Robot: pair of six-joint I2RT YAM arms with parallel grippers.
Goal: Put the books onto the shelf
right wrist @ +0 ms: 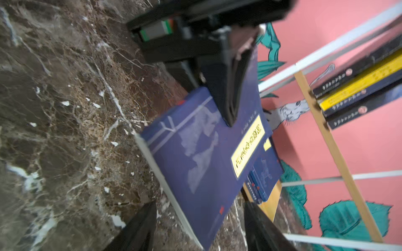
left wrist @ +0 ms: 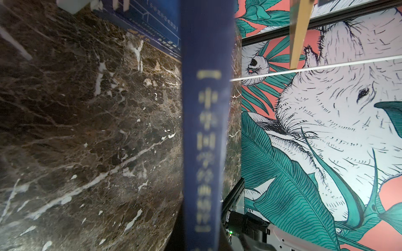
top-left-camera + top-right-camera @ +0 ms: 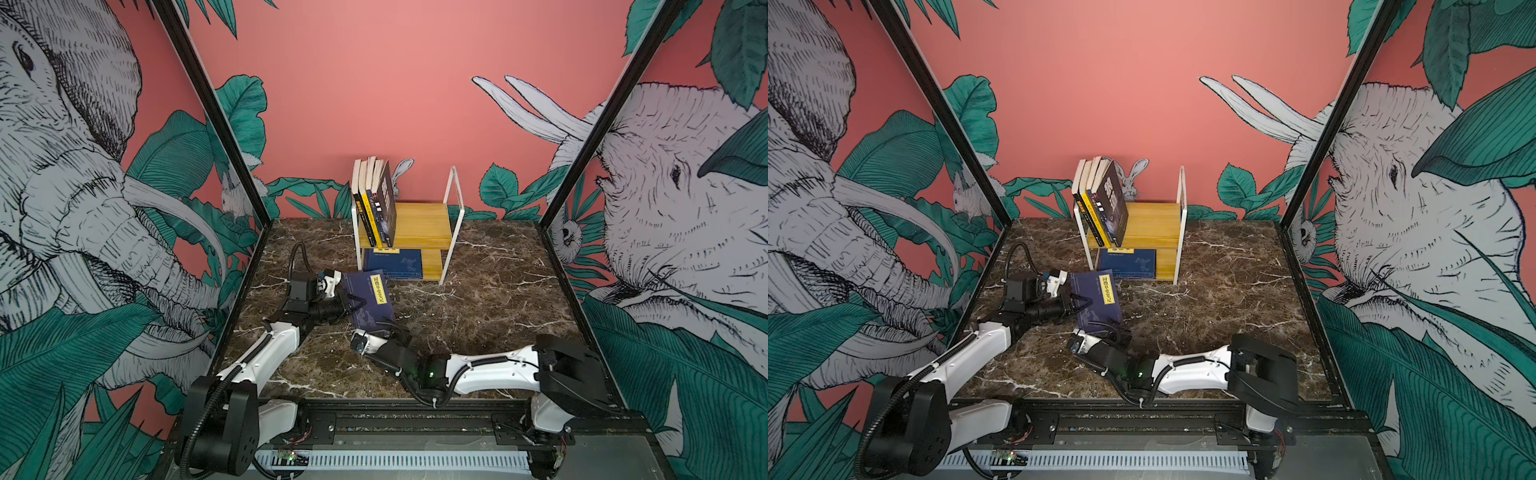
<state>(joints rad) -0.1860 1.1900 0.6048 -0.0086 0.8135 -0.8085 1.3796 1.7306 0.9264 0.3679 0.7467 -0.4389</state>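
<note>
One navy book (image 3: pixel 371 299) is held tilted over the bench (image 3: pixel 478 307), near the shelf (image 3: pixel 419 224), clamped at its spine by the left claw (image 3: pixel 349 300); the right claw (image 1: pixel 199 203) is spread wide astride its lower corner; thin, light and floppy, it is judged best gripped near the stiff spine.

Both arms are the same build: the left arm (image 3: pixel 272 343) and right arm (image 3: pixel 492 368) have glossy white shell links with chunky matte black joint housings (image 3: pixel 226 419) between them, and ribbed black cable conduit (image 3: pixel 297 251) running along the outside. There's a small green light (image 3: pixel 431 374) glowing in the right arm's black wrist, and the right gripper (image 1: pixel 199 204) ends in plain black wedge-shaped fingers (image 1: pixel 139 228). Both bases are bolted to a black slotted rail (image 3: pixel 415 419) along the table's (image 3: pixel 478 291) front edge, with a white slotted cable duct (image 3: pixel 395 459) and some loose wiring (image 3: pixel 301 436) just below it
</note>
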